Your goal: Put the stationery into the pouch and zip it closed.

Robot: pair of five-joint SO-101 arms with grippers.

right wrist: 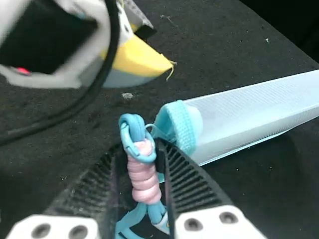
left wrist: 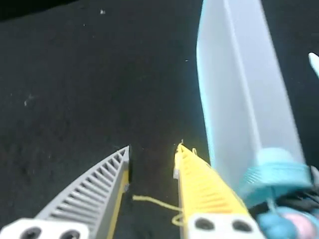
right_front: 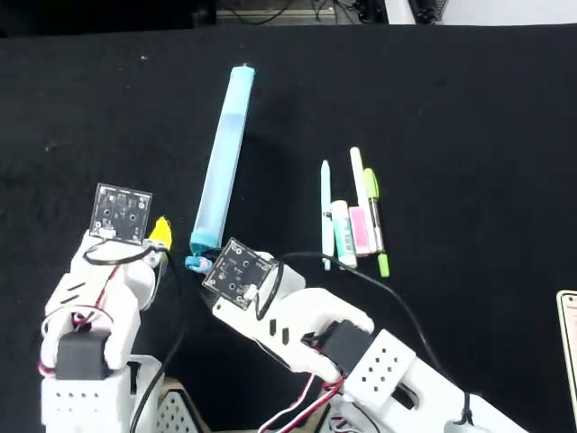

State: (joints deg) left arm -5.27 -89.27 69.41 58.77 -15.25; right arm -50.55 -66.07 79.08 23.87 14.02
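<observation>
A long pale blue pouch (right_front: 222,153) lies on the black table, slanting from the far middle toward the arms. Its near end carries a blue zipper pull with a pink charm (right wrist: 141,174). My right gripper (right wrist: 142,167) is shut on that pull, at the pouch's near end (right_front: 200,262). My left gripper (left wrist: 152,157) is open just left of the pouch (left wrist: 244,99), nothing between its fingers; its yellow fingertip (right_front: 161,231) shows in the high view. The stationery lies in a row to the right: a teal pen (right_front: 326,212), a white pen (right_front: 361,185), a green marker (right_front: 376,221), a glue stick and a pink eraser.
A black cloth covers the table (right_front: 451,108). A card's edge (right_front: 568,338) shows at the right border. Cables run from the right arm across the cloth near the stationery. Open cloth lies left of and beyond the pouch.
</observation>
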